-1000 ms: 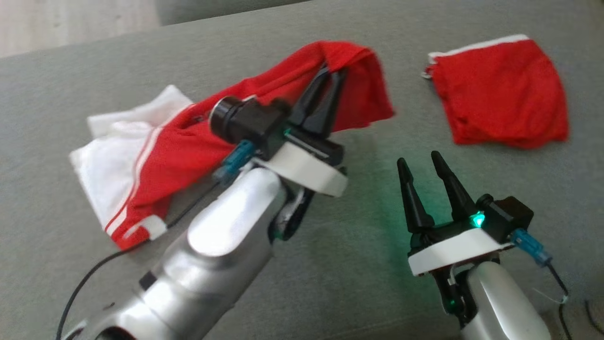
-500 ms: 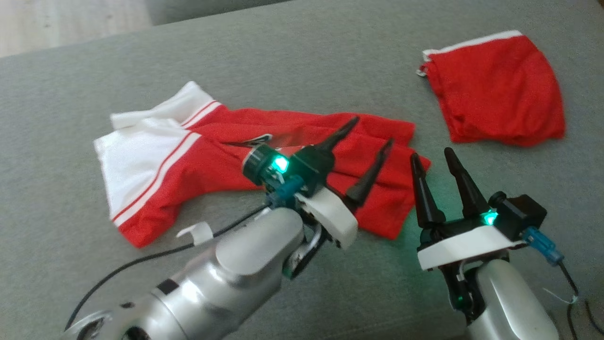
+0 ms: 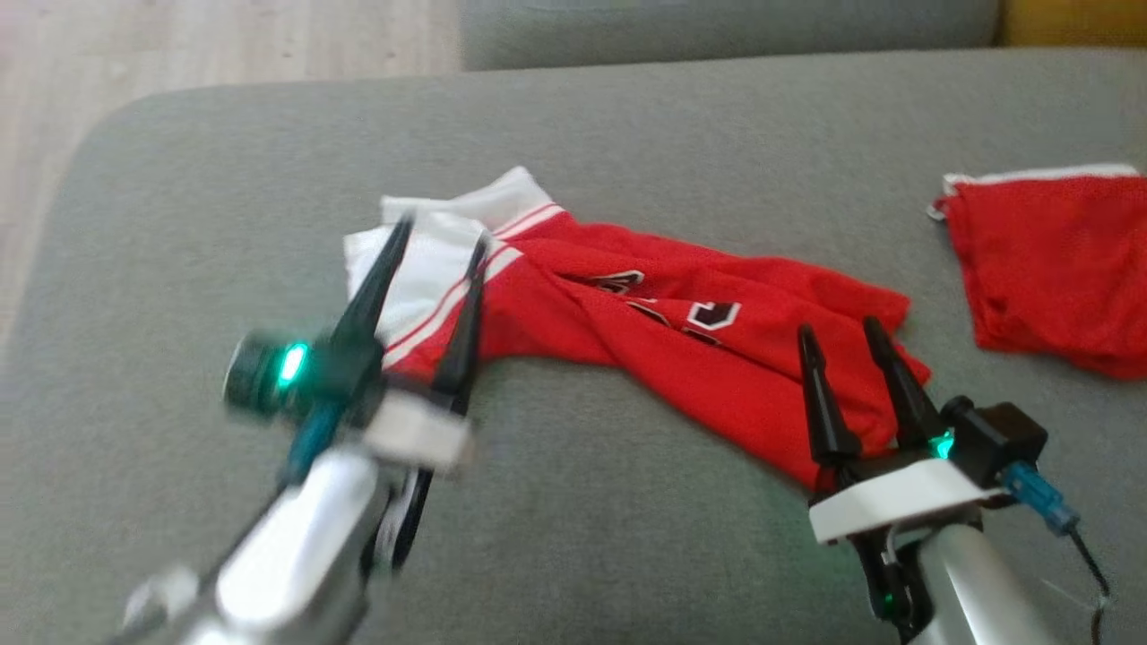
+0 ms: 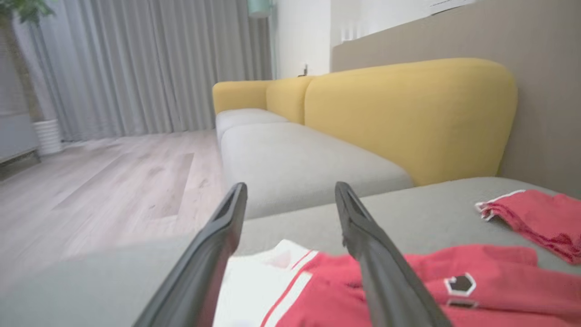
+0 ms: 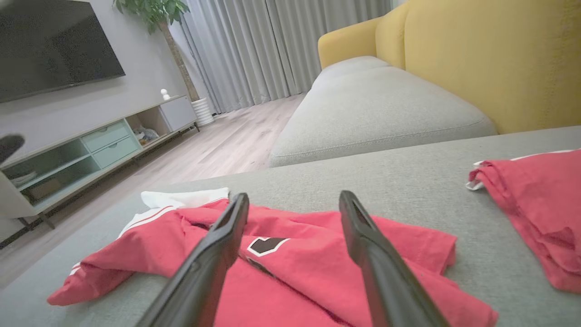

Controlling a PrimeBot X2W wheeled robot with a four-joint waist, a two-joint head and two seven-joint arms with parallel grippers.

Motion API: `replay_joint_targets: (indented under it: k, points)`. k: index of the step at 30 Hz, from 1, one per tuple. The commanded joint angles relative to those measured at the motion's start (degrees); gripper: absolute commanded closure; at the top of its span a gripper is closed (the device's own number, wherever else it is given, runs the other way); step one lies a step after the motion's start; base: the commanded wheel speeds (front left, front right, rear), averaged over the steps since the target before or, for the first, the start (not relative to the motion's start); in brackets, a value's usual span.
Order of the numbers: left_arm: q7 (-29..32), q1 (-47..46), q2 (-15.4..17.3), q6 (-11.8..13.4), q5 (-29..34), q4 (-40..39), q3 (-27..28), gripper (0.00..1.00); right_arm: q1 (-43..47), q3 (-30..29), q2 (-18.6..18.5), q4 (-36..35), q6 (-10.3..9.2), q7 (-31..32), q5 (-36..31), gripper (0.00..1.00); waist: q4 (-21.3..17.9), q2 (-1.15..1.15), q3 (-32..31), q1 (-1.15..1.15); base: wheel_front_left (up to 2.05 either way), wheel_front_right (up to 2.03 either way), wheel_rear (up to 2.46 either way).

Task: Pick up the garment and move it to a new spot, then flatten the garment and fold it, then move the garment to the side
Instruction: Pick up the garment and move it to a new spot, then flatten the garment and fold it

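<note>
Two grippers hang over the garment (image 3: 717, 358), both with fingers spread and holding nothing. It lies twisted on the grey cushion (image 3: 573, 125), with the left gripper (image 3: 445, 231) at its white end and the right gripper (image 3: 839, 325) at its red end. I judge that flattening is the step now; each gripper must pinch an edge and pull outward. A second red cloth (image 3: 1057, 260) lies well apart. Behind stand a yellow backrest (image 4: 408, 113), a wooden floor (image 4: 136, 172) and curtains (image 4: 136, 63).

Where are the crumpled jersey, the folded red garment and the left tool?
crumpled jersey (image 3: 717, 367), head view, on its red middle below the number patches.
folded red garment (image 3: 1048, 269), head view, on its red centre.
left tool (image 3: 445, 231), head view, midway between its open fingertips.
</note>
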Motion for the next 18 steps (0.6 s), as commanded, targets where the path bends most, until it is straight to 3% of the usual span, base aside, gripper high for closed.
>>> replay_joint_targets:
  k: [1, 4, 8, 18]
  points:
    - [-0.3, 3.4, 1.8, 0.6, 1.2, -3.9, 4.7, 0.00, -0.1, 1.0, -0.1, -1.4, -0.04, -0.6, -0.5, 0.00, 2.3, 0.00, -1.7, 0.00, 0.00, 0.00, 0.00]
    - [-0.3, 11.8, 2.0, 0.7, 2.4, -7.0, 9.2, 0.00, 0.5, 0.7, -0.1, -1.3, -0.04, -0.6, -0.6, 0.00, 3.4, 0.00, -2.0, 0.00, 0.00, 0.00, 0.00]
    - [-0.3, 18.8, -0.2, -0.2, 4.0, -8.8, 14.0, 0.00, 0.9, 0.4, -0.1, -1.1, -0.04, -0.6, -1.0, 0.00, 4.3, 0.00, -1.8, 0.00, 0.00, 0.00, 0.00]
    - [-0.3, 19.6, -5.5, -6.1, 10.0, -8.8, 19.7, 0.00, -1.2, -1.5, -0.1, -0.6, -0.04, -0.6, -3.2, 0.00, 5.6, 0.00, 0.1, 0.00, 0.00, 0.00, 0.00]
